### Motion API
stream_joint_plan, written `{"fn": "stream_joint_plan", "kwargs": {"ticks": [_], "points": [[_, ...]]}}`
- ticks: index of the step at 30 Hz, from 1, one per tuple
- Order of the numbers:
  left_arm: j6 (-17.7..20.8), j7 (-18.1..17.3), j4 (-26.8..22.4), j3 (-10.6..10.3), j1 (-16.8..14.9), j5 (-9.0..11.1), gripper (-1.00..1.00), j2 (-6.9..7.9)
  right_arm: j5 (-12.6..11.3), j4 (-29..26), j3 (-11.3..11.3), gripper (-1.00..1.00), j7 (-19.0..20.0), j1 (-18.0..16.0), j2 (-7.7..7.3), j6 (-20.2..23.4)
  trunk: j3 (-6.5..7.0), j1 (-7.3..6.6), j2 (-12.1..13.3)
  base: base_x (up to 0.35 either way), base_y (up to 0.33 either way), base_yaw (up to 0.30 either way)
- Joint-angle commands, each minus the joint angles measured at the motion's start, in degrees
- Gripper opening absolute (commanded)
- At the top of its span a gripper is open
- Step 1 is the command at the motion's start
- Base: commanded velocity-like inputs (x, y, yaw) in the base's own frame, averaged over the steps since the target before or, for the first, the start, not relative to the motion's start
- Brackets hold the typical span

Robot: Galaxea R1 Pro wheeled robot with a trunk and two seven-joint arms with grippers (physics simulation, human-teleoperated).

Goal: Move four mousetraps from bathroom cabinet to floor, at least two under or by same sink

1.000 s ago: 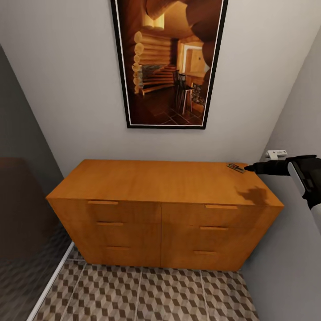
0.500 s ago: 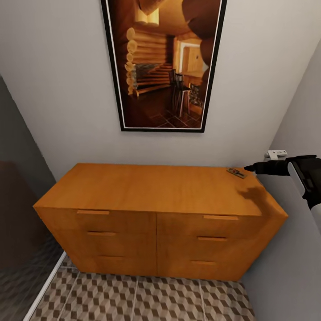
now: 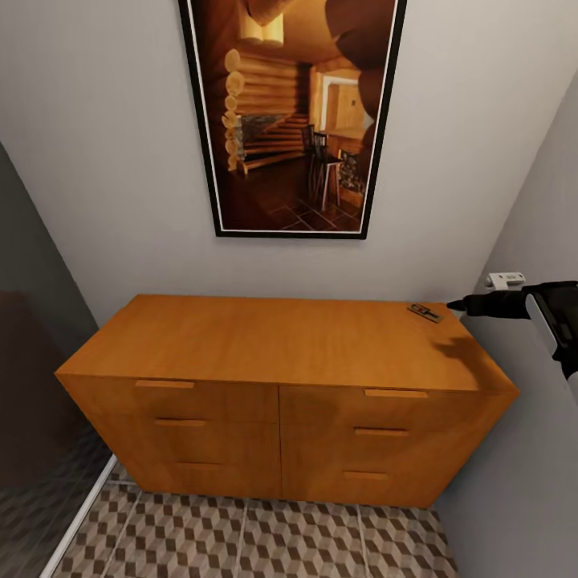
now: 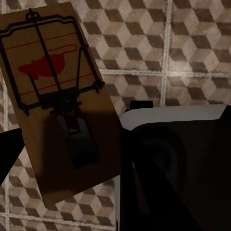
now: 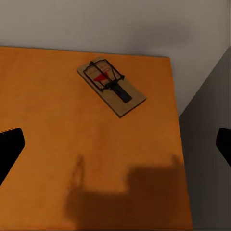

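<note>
My right pincer (image 3: 451, 305) spread wide, empty, just beside small flat brown wooden mousetrap (image 3: 425, 312) at far right corner of orange-brown wooden cabinet (image 3: 281, 345); trap's long axis diagonal to pincer.

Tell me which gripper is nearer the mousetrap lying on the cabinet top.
Right. The right gripper hovers just beside that mousetrap at the cabinet's back corner. The left gripper is over floor tiles, holding another mousetrap.

Smooth, satin orange-brown wood on the cabinet (image 3: 273, 341); matt wooden mousetrap (image 5: 111, 86) with dark wire parts.
</note>
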Motion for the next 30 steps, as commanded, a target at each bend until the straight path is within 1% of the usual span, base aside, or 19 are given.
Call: {"fn": "stream_joint_plan", "kwargs": {"ticks": [1,16,30], "points": [[-0.12,0.26,-0.01,-0.50,-0.02,0.27,-1.00,0.00,-0.49,0.03,0.21,1.00,-0.20,-0.05,-0.09,0.28,-0.06,0.00,-0.03,0.000,0.000,0.000],[-0.17,0.26,-0.01,-0.50,-0.02,0.24,-1.00,0.00,-0.59,0.81,0.23,1.00,-0.20,-0.05,-0.09,0.23,-0.06,0.00,-0.03,0.003,0.000,0.000],[-0.21,0.26,0.04,-0.50,-0.02,0.22,-1.00,0.17,-0.66,0.99,0.31,1.00,-0.20,-0.05,0.00,0.22,-0.06,0.00,-0.03,0.156,0.000,0.000]]}}
